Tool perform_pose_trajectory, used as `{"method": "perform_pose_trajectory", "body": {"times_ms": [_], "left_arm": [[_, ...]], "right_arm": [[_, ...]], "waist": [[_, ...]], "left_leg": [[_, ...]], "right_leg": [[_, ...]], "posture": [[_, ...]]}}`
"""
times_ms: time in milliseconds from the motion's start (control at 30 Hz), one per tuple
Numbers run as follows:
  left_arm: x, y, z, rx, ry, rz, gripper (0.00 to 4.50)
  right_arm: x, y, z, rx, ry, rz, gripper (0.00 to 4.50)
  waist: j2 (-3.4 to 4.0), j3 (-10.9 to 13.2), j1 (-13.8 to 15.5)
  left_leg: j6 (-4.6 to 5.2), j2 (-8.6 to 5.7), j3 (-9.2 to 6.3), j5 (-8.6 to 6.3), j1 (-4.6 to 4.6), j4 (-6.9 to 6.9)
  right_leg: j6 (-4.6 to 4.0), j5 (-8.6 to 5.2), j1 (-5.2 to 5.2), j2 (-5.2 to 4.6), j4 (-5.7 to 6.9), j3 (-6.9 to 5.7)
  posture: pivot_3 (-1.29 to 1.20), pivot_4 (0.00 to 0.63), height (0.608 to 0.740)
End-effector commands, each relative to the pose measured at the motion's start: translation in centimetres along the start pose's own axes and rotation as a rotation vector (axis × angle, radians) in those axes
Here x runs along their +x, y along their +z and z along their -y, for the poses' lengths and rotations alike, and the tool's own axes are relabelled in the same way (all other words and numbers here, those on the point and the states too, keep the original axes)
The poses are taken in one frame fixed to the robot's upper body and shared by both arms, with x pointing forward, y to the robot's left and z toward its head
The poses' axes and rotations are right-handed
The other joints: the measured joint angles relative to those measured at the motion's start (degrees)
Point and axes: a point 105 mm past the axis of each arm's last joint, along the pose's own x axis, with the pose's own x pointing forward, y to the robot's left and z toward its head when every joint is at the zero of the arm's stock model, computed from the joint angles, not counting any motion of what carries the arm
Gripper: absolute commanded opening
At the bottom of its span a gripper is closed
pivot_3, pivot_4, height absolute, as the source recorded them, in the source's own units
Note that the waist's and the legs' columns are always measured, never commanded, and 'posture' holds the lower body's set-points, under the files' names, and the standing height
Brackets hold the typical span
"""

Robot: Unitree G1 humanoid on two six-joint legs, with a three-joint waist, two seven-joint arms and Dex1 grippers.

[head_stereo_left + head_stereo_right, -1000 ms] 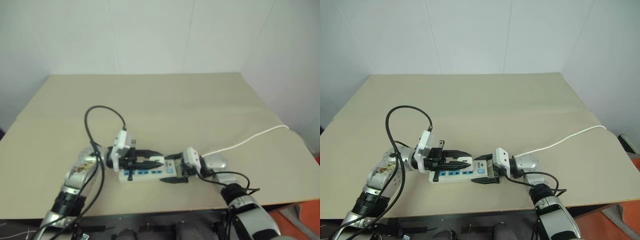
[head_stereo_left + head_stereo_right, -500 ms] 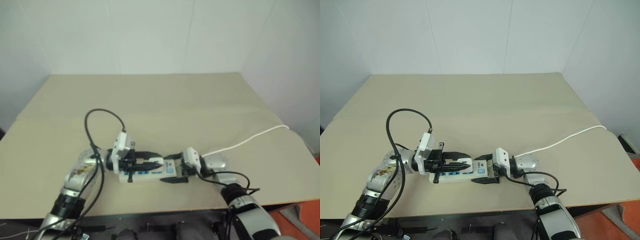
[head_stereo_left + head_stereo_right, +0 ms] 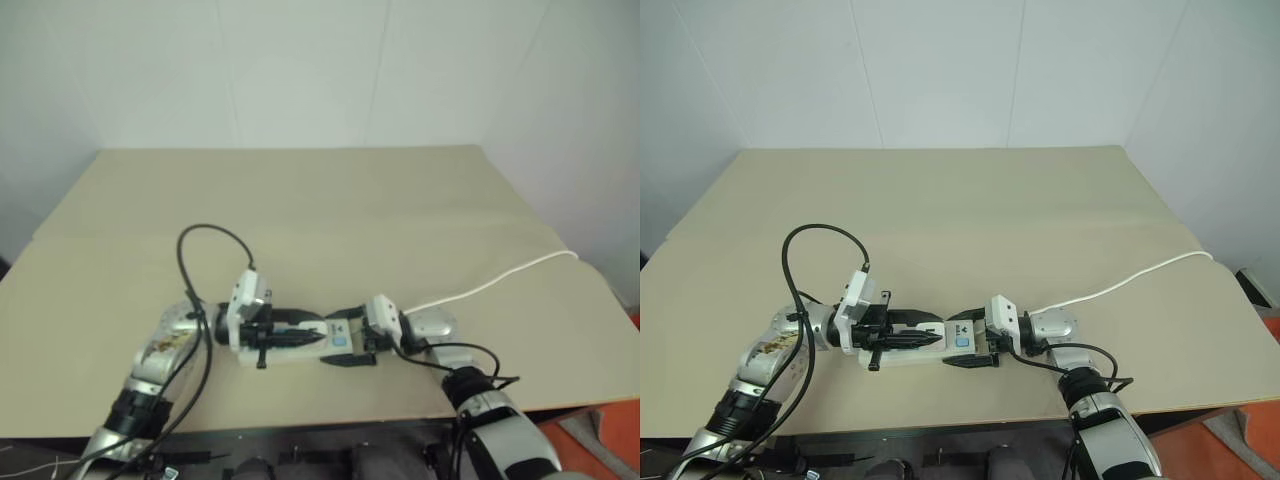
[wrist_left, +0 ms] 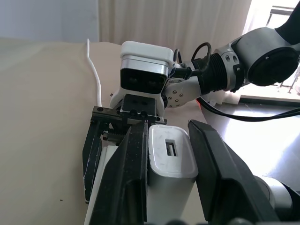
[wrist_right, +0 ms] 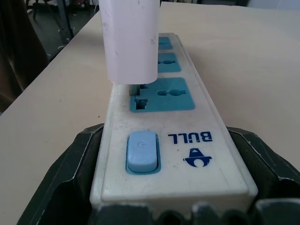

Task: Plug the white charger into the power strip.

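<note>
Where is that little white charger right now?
In the right wrist view, the white charger stands over the power strip, at the blue socket nearest its switch. The left gripper holds it; the right gripper grips the strip's switch end.

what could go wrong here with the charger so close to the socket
1. The white charger sits at the left edge of the socket nearest the switch, seemingly off-centre; pushing down could jam the prongs.
2. The right tool grips the power strip only at its switch end, so pressure further along might tip or slide it.
3. The left tool pinches the smooth charger sides; it may slip.
</note>
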Motion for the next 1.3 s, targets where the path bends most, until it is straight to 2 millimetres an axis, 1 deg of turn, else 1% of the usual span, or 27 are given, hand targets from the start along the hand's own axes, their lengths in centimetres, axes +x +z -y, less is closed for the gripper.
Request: {"method": "perform_pose_trajectory", "body": {"times_ms": [33,500,1000,1300], "left_arm": [[0.1,-0.1,-0.2,0.026,-0.006,-0.012,1.03],[-0.2,-0.5,-0.2,0.021,0.001,-0.021,1.03],[-0.4,-0.7,-0.8,0.022,0.027,-0.026,1.03],[-0.6,-1.2,-0.6,0.003,0.018,-0.043,1.03]], "right_arm": [[-0.6,-1.7,-0.6,0.071,-0.024,-0.053,3.49],[-0.7,-1.7,-0.8,0.075,-0.025,-0.054,3.49],[-0.8,-1.8,-0.7,0.081,-0.029,-0.058,3.49],[-0.8,-1.8,-0.6,0.08,-0.03,-0.061,3.49]], "waist": [[0.0,0.0,0.01],[-0.02,-0.01,0.05],[-0.02,-0.02,0.15],[-0.04,-0.03,0.16]], "left_leg": [[0.0,0.0,0.0,0.0,0.0,0.0],[0.0,0.0,0.0,0.0,-0.01,-0.05],[0.0,0.0,0.0,0.0,-0.01,-0.07],[0.0,0.0,0.0,0.0,0.0,-0.08]], "right_leg": [[0.0,0.0,0.0,0.0,0.0,0.0],[0.0,0.0,0.0,0.0,-0.06,0.0],[-0.01,0.0,0.0,-0.01,-0.08,0.0],[-0.01,-0.01,0.0,-0.01,-0.09,0.0]], "posture": [[0.0,0.15,0.74],[0.0,0.15,0.74],[0.0,0.15,0.74],[0.0,0.15,0.74]]}}
